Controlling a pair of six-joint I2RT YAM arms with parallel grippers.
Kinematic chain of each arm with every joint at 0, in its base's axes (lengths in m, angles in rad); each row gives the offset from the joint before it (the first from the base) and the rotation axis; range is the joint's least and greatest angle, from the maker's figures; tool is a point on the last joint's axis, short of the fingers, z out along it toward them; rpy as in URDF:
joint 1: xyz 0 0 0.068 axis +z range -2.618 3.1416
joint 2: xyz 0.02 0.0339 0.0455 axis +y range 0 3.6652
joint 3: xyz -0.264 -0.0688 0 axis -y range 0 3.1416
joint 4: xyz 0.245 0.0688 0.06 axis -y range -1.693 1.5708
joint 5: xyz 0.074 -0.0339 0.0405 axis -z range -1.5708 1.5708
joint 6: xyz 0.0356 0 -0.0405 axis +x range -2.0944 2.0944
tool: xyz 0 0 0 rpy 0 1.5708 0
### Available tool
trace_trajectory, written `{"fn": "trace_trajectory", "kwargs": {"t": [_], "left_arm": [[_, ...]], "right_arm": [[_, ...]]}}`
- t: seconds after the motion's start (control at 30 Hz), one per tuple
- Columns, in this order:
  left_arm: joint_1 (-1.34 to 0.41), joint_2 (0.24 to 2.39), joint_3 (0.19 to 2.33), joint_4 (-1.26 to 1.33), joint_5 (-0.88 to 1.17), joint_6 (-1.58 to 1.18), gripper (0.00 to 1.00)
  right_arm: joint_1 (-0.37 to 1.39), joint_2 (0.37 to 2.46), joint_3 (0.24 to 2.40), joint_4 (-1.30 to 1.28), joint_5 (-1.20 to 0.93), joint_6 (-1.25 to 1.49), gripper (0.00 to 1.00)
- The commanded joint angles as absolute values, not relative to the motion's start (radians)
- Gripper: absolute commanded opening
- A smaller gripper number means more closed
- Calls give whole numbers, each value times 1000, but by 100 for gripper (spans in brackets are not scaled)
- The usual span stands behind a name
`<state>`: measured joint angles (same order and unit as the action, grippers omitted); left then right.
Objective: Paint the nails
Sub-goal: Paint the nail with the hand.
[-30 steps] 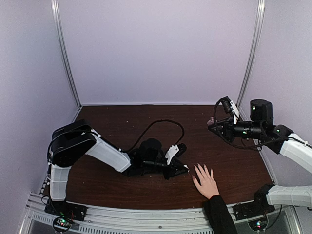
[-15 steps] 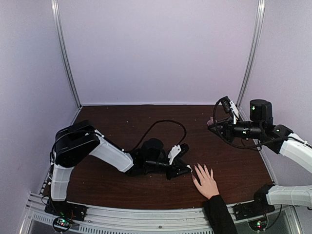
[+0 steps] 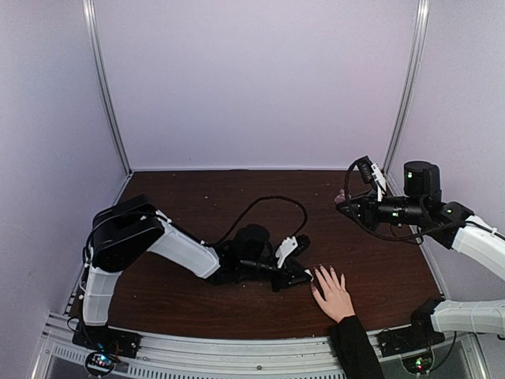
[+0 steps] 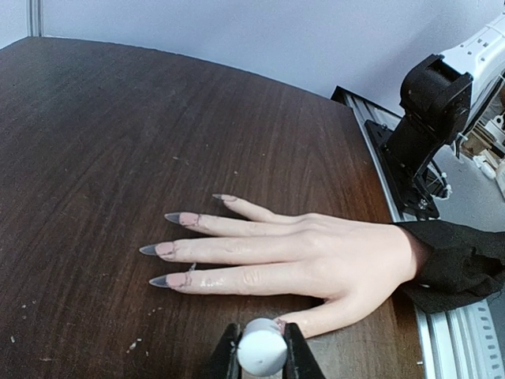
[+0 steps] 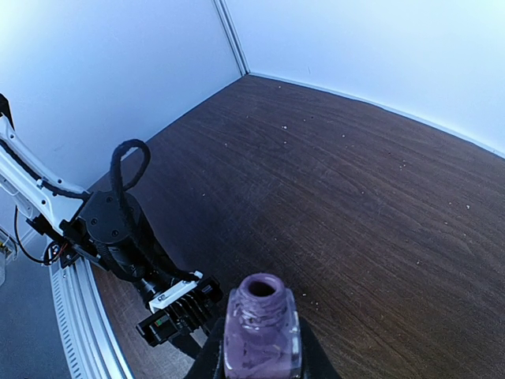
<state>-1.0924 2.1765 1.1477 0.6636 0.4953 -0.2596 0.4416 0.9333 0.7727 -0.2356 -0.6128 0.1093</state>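
seemingly the job is partway through. the nails [image 4: 162,249] are long and pointed. the three on the longest fingers show dark grey over their tips with pink bare near the base, so i judge them partly coated, not finished. the little finger's nail looks paler and thinner in colour, and the thumb's nail is hidden behind what the left gripper carries, so i cannot tell its state. the nail bases and probably the thumb are left to do.

the hand [image 4: 316,253] lies flat on the dark wooden table [image 4: 118,118], fingers spread, a black sleeve [image 4: 458,260] at the wrist. it sits just ahead of the left gripper's fingers, its thumb right beside them and the painted tips further out and to their left.

the left gripper [image 4: 260,351] is pinched narrow on a round white cap [image 4: 262,346]. any brush under it is out of sight.

well apart, the right gripper [image 5: 260,351] is raised above the table and clamped on an open purple bottle [image 5: 262,324] standing upright between its fingers, mouth uncovered.
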Motion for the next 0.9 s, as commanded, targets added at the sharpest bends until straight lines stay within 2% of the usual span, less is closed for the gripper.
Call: {"fn": "trace_trajectory", "kwargs": {"t": [0.0,0.87], "left_arm": [[-1101,2201,1180,667,515,-242,0],[-1105,2202,1168,658,522,-244,0]], "right_arm": [[436,934,767,-206,-614,114,0],[436,936,769,-207,-614,114,0]]}}
